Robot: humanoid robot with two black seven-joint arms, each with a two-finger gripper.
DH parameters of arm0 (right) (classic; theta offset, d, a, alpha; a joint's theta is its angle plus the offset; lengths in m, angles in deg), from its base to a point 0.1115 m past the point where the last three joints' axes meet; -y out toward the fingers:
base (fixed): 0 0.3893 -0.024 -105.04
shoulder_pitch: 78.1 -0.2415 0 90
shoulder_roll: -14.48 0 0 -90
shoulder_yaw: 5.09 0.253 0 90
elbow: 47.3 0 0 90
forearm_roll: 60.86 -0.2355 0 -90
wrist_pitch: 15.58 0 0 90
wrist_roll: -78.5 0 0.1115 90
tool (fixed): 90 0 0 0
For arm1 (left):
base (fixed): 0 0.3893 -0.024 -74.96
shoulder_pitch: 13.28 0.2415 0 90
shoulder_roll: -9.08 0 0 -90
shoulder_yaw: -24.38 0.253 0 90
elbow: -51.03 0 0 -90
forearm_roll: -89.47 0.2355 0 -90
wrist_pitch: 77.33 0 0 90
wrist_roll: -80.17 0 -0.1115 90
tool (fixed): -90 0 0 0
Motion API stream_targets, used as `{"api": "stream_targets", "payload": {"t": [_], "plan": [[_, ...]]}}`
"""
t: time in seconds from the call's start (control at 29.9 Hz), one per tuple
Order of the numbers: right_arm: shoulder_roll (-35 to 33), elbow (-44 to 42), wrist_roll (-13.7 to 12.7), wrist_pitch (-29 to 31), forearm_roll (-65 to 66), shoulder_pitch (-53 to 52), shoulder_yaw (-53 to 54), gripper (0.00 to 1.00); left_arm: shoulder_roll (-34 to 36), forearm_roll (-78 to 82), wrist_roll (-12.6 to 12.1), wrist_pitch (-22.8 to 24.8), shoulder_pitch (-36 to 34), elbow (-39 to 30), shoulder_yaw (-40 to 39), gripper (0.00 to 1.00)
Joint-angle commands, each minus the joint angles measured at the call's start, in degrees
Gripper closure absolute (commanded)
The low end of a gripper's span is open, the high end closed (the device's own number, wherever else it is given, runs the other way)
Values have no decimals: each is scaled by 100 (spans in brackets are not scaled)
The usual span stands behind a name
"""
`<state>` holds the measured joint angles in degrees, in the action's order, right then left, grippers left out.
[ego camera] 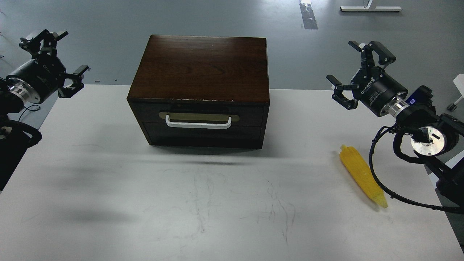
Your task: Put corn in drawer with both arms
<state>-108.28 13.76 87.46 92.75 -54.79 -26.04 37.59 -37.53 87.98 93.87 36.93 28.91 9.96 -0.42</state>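
Corn lies below my right claw; drawer is closed, and the left arm is free to take its handle.

The corn [362, 175] rests on the table [217, 203] at the right, well clear of the cabinet [201, 69], its long axis running diagonally from the blunt end nearer the cabinet to the tip nearer me. My right claw [357, 70] hovers above and beyond it with fingers spread apart and nothing between them, so I judge it the one to fetch the corn by coming down and back toward me, wrist turned to close across the cob. My left claw [54, 61] hangs far left, also spread and empty, higher than the drawer [203, 119] and its white handle [198, 123].
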Motion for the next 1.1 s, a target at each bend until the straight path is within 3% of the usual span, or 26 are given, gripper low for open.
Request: {"api": "stream_targets", "payload": {"t": [0.0, 1.07], "plan": [[-11, 11, 1, 5, 0, 6, 12, 0, 3, 8, 2, 27, 0, -15, -25, 2], [-72, -33, 1, -4, 9, -82, 12, 0, 162, 0, 2, 211, 79, 11, -25, 2]]}}
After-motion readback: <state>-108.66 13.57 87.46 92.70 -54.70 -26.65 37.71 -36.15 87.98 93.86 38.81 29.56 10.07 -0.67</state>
